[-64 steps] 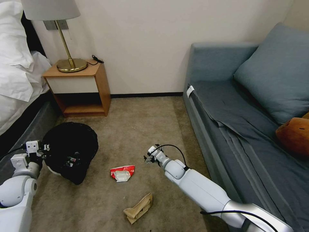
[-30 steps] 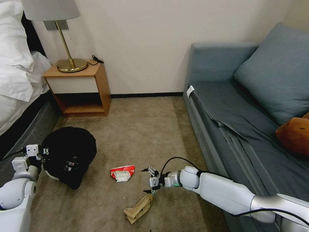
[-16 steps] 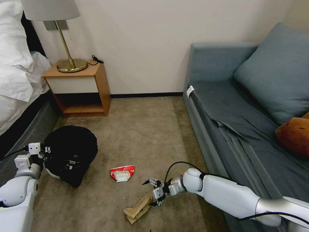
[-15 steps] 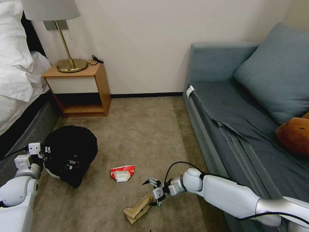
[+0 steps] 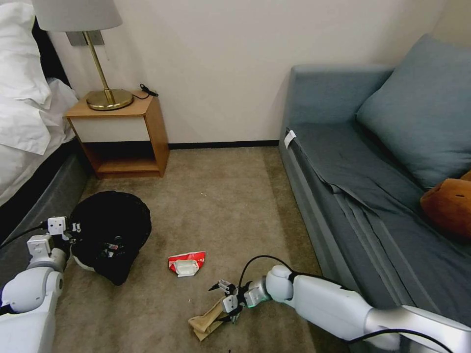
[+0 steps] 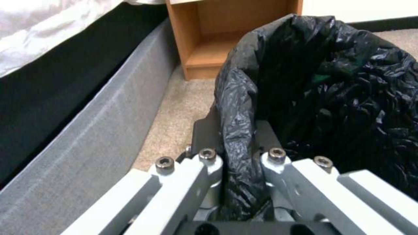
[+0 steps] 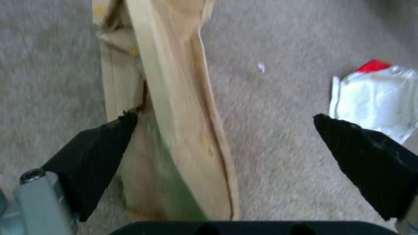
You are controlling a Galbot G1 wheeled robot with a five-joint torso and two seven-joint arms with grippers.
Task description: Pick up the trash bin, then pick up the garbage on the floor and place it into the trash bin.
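Observation:
The trash bin, lined with a crinkly black bag, is tilted at the left over the carpet. My left gripper is shut on the bin's rim; in the left wrist view the fingers pinch the bag's edge. Of the garbage, a long yellow-brown wrapper lies on the floor in front. My right gripper is open and low at the wrapper's far end. In the right wrist view the wrapper lies between the spread fingertips. A red-and-white wrapper lies nearby.
A wooden nightstand with a brass lamp stands against the back wall. The bed's grey frame runs along the left, close to the bin. A blue-grey sofa borders the right. Open carpet lies between them.
My right arm swung down and toward me, bringing the open gripper from mid-air onto the yellow-brown wrapper's end. The left gripper and bin shifted only slightly.

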